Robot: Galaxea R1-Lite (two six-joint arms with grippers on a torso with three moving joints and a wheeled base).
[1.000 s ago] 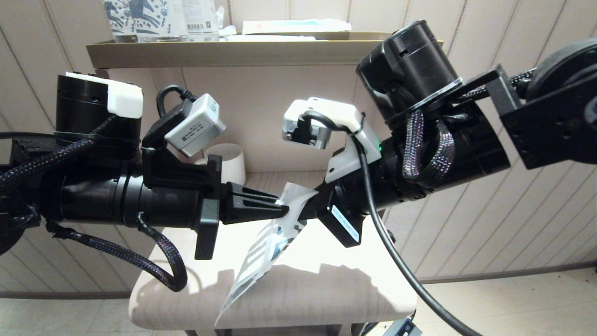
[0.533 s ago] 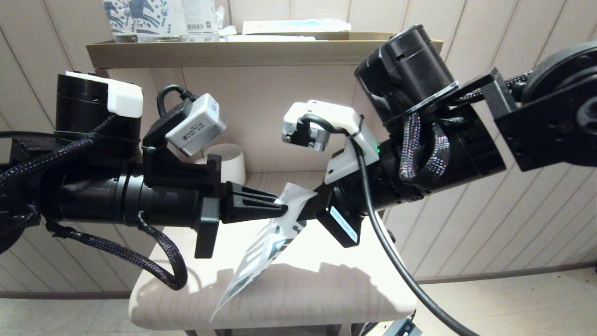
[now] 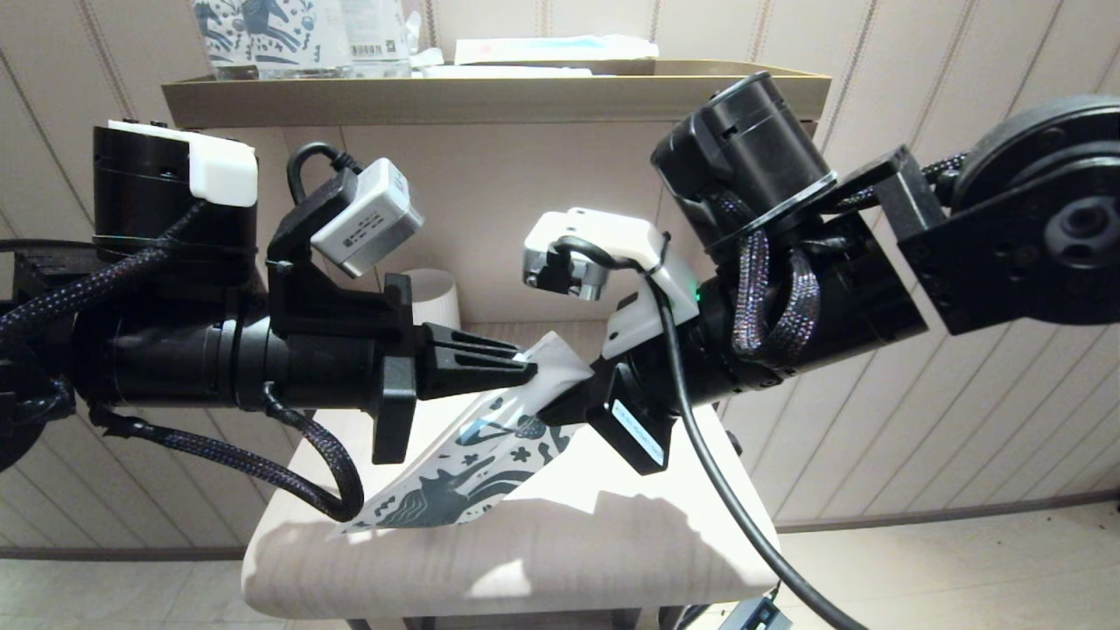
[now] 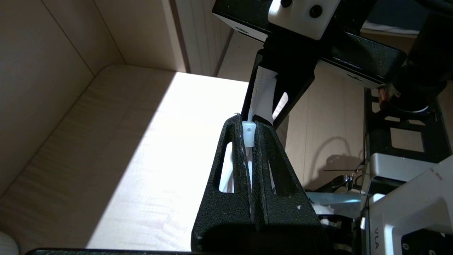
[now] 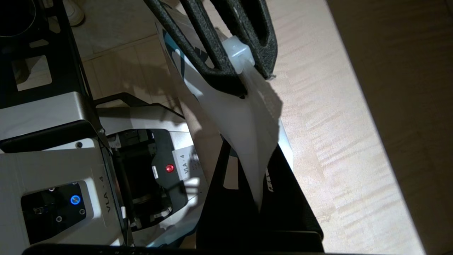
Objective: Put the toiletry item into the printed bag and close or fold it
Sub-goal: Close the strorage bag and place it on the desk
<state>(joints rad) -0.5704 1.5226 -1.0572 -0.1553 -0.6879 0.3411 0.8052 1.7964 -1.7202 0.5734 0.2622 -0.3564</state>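
Note:
The printed bag (image 3: pixel 464 477) hangs in the air over the table, held between both grippers, its horse print facing me and its lower corner low over the table's front left. My left gripper (image 3: pixel 529 372) is shut on the bag's top edge at the white slider tab (image 4: pixel 248 134). Just right of it, my right gripper (image 3: pixel 560 395) is shut on the same top edge. In the right wrist view the bag (image 5: pixel 240 120) runs from the right gripper (image 5: pixel 253 150) up to the slider tab (image 5: pixel 238 53) in the left fingers (image 5: pixel 212 53). The toiletry item is hidden.
A ribbed white mug (image 3: pixel 440 302) stands at the back of the pale table (image 3: pixel 569 542), behind the left arm. A shelf (image 3: pixel 490 92) above it carries upright horse-printed packs (image 3: pixel 262 31) and flat white packets (image 3: pixel 551 48).
The bag's hanging end has swung up and to the left, turning from edge-on to show its printed face. Both arms have shifted slightly left, still gripping.

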